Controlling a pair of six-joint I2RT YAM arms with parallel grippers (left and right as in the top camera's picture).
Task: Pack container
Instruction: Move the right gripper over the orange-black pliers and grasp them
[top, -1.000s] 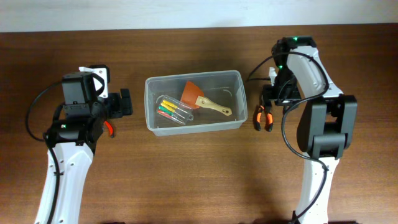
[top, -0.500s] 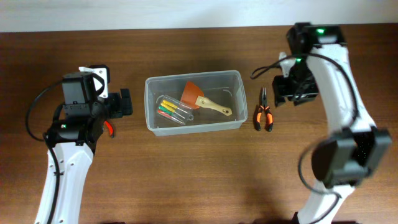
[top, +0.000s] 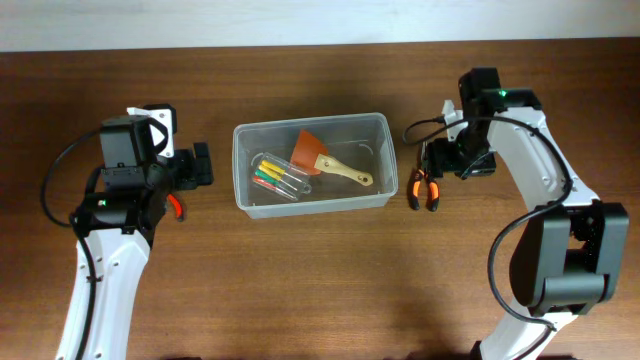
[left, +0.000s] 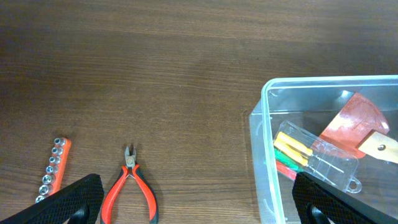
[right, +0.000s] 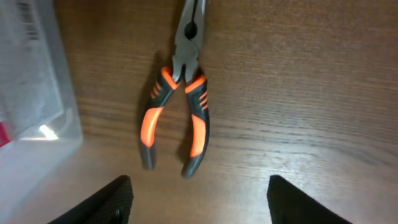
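The container (top: 312, 205), a clear plastic tub, stands mid-table. It holds an orange scraper with a wooden handle (top: 325, 160) and a clear pack of coloured screwdrivers (top: 278, 178). Orange-and-black pliers (top: 424, 188) lie just right of the tub. My right gripper (top: 436, 160) hovers over them, open and empty; in the right wrist view the pliers (right: 177, 106) lie ahead of its fingers (right: 199, 199). My left gripper (top: 200, 167) is open and empty left of the tub. Its wrist view (left: 199, 208) shows red pliers (left: 129, 190) near its left finger and the tub (left: 266, 124) on the right.
An orange strip of sockets (left: 53, 169) lies left of the red pliers, which are partly hidden under the left arm in the overhead view (top: 176, 206). The tub's corner (right: 37, 93) shows left of the orange pliers. A pale wall edge runs along the table's far side.
The right arm swung up and right, away from the orange pliers, then came back left and down over them. The left arm and all the tools have stayed put.
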